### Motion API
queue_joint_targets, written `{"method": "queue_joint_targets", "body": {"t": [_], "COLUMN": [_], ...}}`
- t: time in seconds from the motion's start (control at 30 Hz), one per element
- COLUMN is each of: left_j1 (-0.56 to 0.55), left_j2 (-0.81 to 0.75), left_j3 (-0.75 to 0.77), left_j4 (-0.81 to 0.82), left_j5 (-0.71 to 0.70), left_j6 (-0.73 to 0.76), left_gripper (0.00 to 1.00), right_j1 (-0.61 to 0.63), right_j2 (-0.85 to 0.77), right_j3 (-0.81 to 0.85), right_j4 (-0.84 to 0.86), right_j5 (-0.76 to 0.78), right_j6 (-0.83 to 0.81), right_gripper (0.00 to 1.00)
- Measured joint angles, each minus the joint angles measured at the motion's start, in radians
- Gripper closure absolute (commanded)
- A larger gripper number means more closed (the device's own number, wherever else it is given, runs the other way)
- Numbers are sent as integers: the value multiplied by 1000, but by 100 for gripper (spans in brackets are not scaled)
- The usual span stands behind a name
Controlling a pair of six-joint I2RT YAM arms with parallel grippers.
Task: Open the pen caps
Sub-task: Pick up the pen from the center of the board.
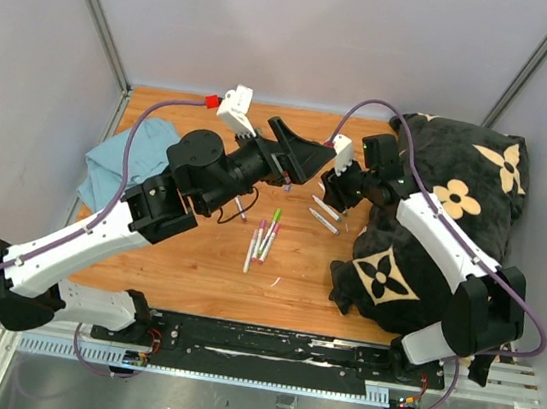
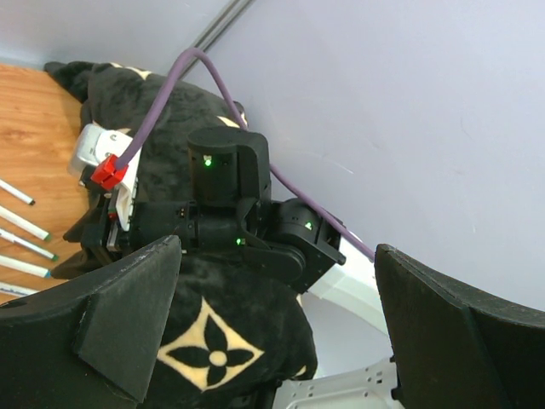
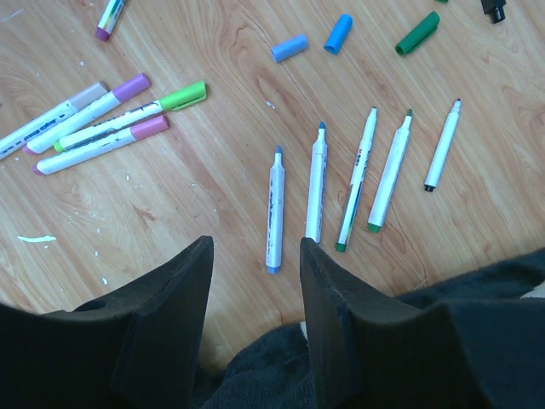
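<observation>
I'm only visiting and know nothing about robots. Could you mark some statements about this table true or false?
1. Five uncapped pens lie side by side. True.
2. The right gripper is holding a pen. False: its jaws stand apart with nothing between them.
3. Two blue caps lie loose. True.
4. Every pen has its cap off. False: the green-capped pen and its neighbours are capped.
5. The left gripper is shut. False: it is wide open and empty.
</observation>
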Motion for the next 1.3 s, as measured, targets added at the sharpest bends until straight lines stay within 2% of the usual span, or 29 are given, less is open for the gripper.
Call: {"method": "queue_joint_targets", "body": {"t": [0.1,0.2,0.4,0.5,0.63,0.9,1.3], "left_j1": [-18,-21,-21,-21,-21,-21,-21], "left_j2": [-9,-76,-340,-417,-472,-486,-422], "left_j3": [-9,-117,-602,-778,-927,-1065,-1080], "left_j4": [3,45,205,248,288,397,447], "left_j5": [-9,-60,-99,-100,-144,-183,-194], "left_j6": [35,118,325,380,409,461,543], "left_gripper": [1,1,1,1,1,1,1], "right_j1": [0,0,-4,-30,-57,-59,-59], "right_j2": [-31,-85,-252,-304,-314,-314,-315], "right_j3": [0,0,-79,-131,-157,-172,-175], "right_j4": [-5,-15,-5,0,11,23,36], "right_j5": [-14,-40,-98,-135,-192,-287,-316], "right_j6": [-2,-8,-43,-58,-64,-69,-81], "right_gripper": [52,51,48,48,47,47,47]}}
